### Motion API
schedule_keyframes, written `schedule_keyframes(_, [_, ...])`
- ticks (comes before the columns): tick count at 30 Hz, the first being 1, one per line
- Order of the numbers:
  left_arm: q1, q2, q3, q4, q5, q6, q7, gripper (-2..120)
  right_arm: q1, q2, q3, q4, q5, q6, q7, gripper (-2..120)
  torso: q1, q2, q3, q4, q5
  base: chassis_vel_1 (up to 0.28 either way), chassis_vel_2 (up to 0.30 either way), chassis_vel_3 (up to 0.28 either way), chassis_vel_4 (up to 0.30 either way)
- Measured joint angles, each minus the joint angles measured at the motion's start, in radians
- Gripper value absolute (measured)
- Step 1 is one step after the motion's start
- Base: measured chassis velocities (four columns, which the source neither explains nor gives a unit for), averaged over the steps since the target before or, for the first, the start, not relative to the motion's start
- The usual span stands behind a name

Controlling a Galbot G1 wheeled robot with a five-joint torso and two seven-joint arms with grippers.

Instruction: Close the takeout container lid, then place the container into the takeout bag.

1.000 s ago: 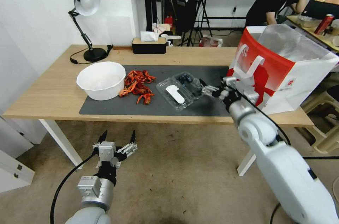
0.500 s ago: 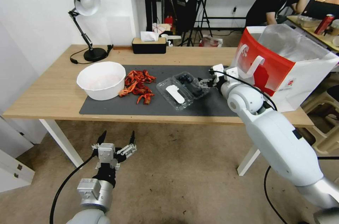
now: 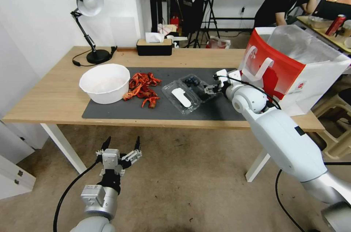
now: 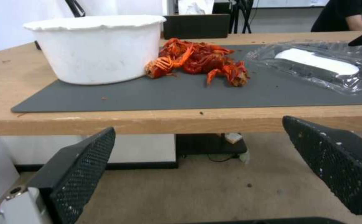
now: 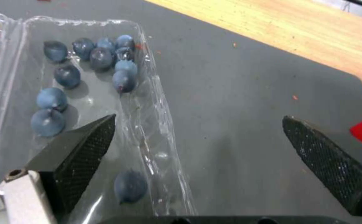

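Note:
The takeout container point(image 3: 192, 82) lies open on the grey mat point(image 3: 117, 109), several dark blue berries point(image 5: 100, 57) in one half. Its lid point(image 3: 181, 97), with the white sticker, lies flat beside it, nearer the table's front. My right gripper point(image 3: 209, 88) is open at the berry half's right edge. In the right wrist view one finger point(image 5: 81, 149) hangs over the berry half and the other over the mat, the clear side wall point(image 5: 149, 102) between them. The red-and-white takeout bag point(image 3: 289, 67) stands open at the right. My left gripper point(image 3: 123, 139) waits open below the table's front edge.
A white bowl point(image 3: 105, 82) and a heap of red crayfish shells point(image 3: 142, 87) sit on the mat's left part. At the back of the table stand a desk lamp point(image 3: 89, 23) and a tissue box point(image 3: 154, 46). The bag is close behind my right wrist.
My right arm has turned and carried its gripper a little left and away from me, onto the container's right edge. The left arm has not moved.

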Motion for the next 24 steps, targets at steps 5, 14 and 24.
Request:
schedule_keyframes(5, [-0.001, 0.0, -0.005, 0.004, -0.007, -0.001, -0.001, 100, 0.023, 0.009, -0.012, -0.038, -0.001, 0.001, -0.015, 100, 0.0, 0.0, 0.0, 0.0, 0.0, 0.0, 0.0, 0.0, 0.0])
schedule_keyframes(14, [0.003, 0.0, -0.007, 0.007, -0.009, -0.009, -0.002, 100, 0.031, 0.016, -0.013, -0.074, -0.001, 0.002, -0.037, 100, 0.0, 0.0, 0.0, 0.0, 0.0001, 0.0, 0.0, 0.0, 0.0])
schedule_keyframes(24, [0.002, 0.0, -0.005, 0.012, -0.008, -0.018, -0.003, 100, 0.026, 0.011, -0.009, -0.083, 0.0, 0.003, -0.038, 100, 0.0, 0.0, 0.0, -0.0001, 0.0001, 0.0, 0.0, 0.0, 0.0])
